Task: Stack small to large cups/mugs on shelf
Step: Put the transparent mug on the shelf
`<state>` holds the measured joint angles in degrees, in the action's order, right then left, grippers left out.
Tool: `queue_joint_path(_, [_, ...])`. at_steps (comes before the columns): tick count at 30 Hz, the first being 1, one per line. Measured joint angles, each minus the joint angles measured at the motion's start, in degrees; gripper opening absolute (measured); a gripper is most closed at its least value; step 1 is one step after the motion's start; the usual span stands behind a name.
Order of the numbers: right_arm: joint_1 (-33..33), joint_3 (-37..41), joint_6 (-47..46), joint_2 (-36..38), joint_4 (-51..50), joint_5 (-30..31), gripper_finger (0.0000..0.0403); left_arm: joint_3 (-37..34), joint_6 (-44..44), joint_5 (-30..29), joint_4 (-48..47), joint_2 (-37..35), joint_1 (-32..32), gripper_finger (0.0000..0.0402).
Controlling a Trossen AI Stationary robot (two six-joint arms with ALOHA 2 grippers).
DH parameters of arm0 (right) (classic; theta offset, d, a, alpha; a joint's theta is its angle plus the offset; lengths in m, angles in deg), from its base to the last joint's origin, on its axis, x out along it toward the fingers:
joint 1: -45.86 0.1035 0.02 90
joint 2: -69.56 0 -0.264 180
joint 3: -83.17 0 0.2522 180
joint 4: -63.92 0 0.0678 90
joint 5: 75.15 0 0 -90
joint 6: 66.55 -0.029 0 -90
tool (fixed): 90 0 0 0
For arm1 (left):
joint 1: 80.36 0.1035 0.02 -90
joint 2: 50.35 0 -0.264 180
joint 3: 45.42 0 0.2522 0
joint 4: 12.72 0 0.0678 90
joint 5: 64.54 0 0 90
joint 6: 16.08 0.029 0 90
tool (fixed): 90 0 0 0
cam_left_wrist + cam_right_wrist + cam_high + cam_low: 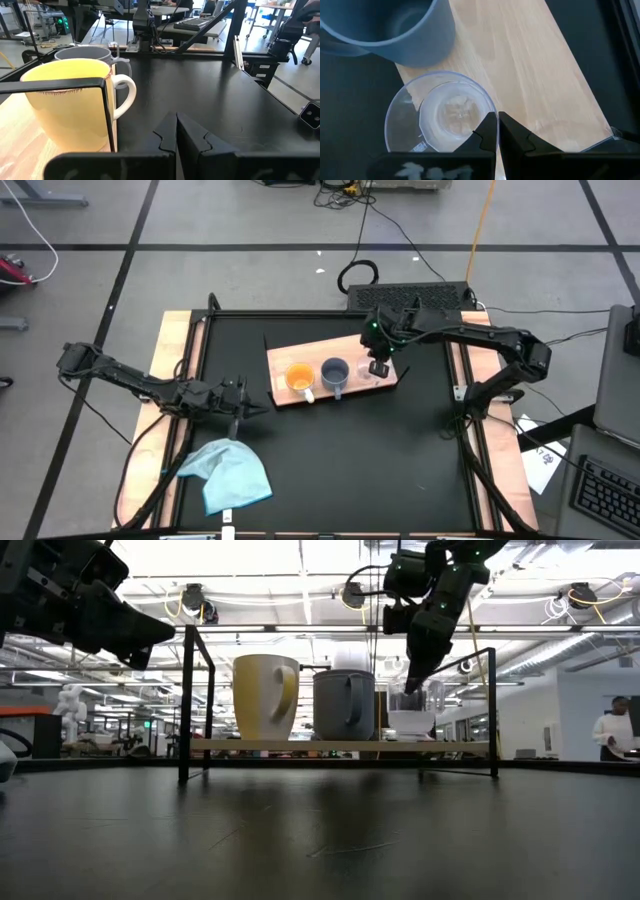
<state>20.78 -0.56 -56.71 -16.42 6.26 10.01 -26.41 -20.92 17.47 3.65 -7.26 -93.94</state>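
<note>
The light-brown wooden shelf [300, 352] stands mid-table on a black frame. Three cups stand on their bases on it in a row: orange with a white handle [299, 377], grey-blue [335, 373] and clear [442, 115]. My right gripper [380, 367] is shut and points down over the clear cup's rim on the side away from the grey-blue cup [385, 30]. My left gripper [240, 398] is shut and empty, left of the shelf, facing the orange cup [70, 110]. My right gripper has its shut fingertips [490, 131] right at the clear cup's rim [487, 102], coming from above. Whether they touch the rim, I cannot tell. The cup stands upright on the shelf.
A light blue cloth [228, 475] lies crumpled at the near left of the black tabletop. The shelf's black frame posts [186, 700] rise around the board. Wooden rails [170, 350] run along the table's sides. A person stands far off in the room [612, 735].
</note>
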Motion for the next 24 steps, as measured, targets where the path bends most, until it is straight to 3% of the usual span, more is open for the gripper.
queue_joint_path(24, [-1.17, 0.02, 1.99, -1.18, 1.79, 0.17, 0.0000, 0.02, 0.15, 0.50, -0.44, 0.00, 0.00, 0.0008])
